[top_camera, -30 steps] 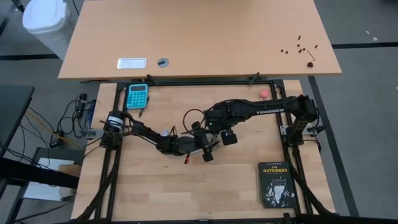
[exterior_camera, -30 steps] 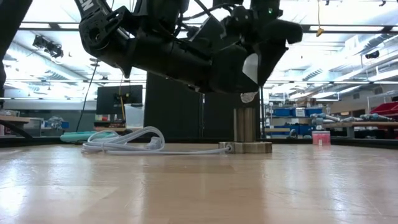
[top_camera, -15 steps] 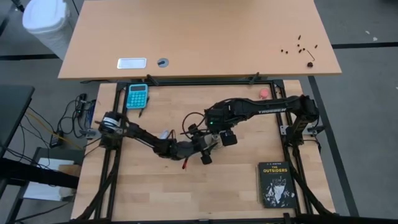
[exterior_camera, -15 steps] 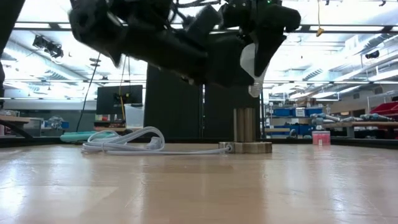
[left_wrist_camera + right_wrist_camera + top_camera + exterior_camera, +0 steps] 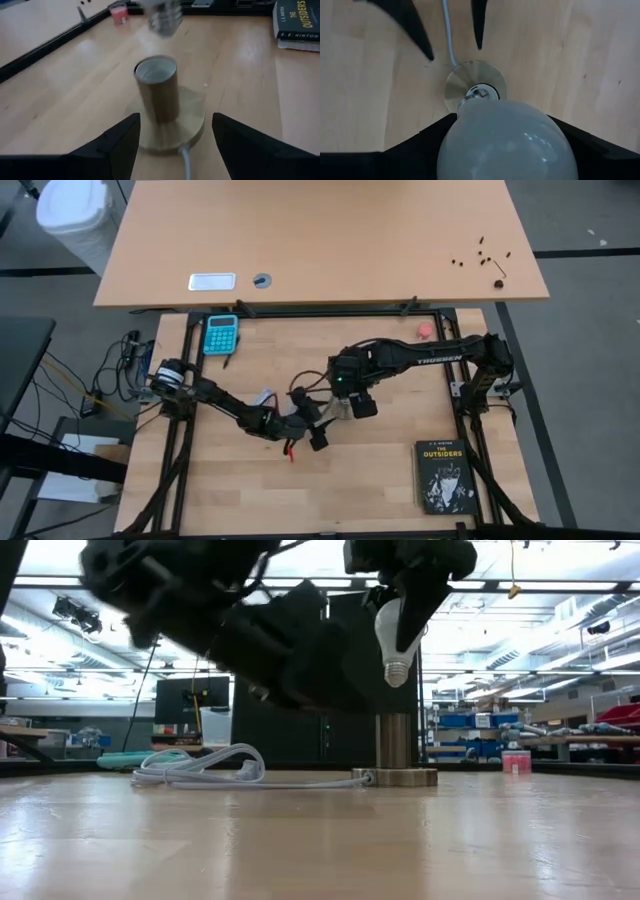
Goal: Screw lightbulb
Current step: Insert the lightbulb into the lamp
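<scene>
The white frosted lightbulb hangs base-down just above the upright brass-coloured socket, which stands on its round disc. My right gripper is shut on the bulb. A white cord runs from the disc across the table. My left gripper is open and low, on the cord's side of the socket. Its fingertips stand short of the disc on either side and touch nothing. In the high view both arms meet at mid-table, and my right gripper hides the bulb. My right gripper pinches the bulb's wide glass globe between its two fingers, which come from above and point steeply down. The bulb hangs nearly upright. Its threaded base points down over the socket's open top and is clear of it.
A black book lies at the near right. A teal calculator sits at the far left and a small pink round object at the far right. Black frame rails border the table.
My left gripper has drawn back from the socket toward the table's left and near edges, rolling a little and staying open. It is now lower and still faces the socket without touching it. The bulb in my right gripper has risen slightly above the socket.
</scene>
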Robot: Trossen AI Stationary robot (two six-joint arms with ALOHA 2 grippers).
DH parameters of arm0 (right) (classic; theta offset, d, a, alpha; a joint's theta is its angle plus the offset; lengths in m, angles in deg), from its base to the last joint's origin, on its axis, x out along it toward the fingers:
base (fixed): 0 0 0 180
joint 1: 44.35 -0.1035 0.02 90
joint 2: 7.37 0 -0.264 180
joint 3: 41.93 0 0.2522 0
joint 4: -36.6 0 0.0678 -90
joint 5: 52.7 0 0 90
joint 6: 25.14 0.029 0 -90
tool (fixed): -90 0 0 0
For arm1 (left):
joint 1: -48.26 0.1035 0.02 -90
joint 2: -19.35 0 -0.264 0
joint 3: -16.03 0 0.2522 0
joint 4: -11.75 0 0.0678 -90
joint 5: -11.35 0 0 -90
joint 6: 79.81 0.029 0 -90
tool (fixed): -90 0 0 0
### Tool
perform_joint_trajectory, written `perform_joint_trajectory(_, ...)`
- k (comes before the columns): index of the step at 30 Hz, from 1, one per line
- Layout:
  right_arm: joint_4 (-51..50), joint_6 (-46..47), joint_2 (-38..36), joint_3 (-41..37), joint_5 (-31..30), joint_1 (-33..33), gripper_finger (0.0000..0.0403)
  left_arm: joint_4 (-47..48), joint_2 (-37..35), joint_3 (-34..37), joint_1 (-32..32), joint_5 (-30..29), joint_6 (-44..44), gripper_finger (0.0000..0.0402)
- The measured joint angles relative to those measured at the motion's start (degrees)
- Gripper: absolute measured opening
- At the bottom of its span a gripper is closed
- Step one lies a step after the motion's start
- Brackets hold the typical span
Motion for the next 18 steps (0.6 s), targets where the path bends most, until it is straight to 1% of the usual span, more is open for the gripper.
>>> perform_joint_trajectory(6,0.42,-0.11,0.00,-0.02,1.93,-0.02,0.0279,-14.49,0.00,9.02,0.92,-0.01,-1.84,0.0253)
perform_joint_trajectory(9,0.38,0.05,0.00,-0.02,1.90,0.02,0.0279,-18.51,0.05,10.98,2.23,2.07,-1.50,0.0253)
perform_joint_trajectory(13,1.02,0.05,-0.09,-0.18,1.97,0.31,0.0279,-19.78,2.36,10.22,3.81,4.57,-1.46,0.0253)
perform_joint_trajectory(16,4.58,-0.09,-0.22,-2.54,3.35,0.44,0.0279,-20.71,5.22,7.40,4.39,6.79,-1.13,0.0253)
perform_joint_trajectory(18,4.59,-0.53,-0.15,-4.46,3.31,0.51,0.0279,-20.71,7.38,5.07,4.60,6.87,0.23,0.0253)
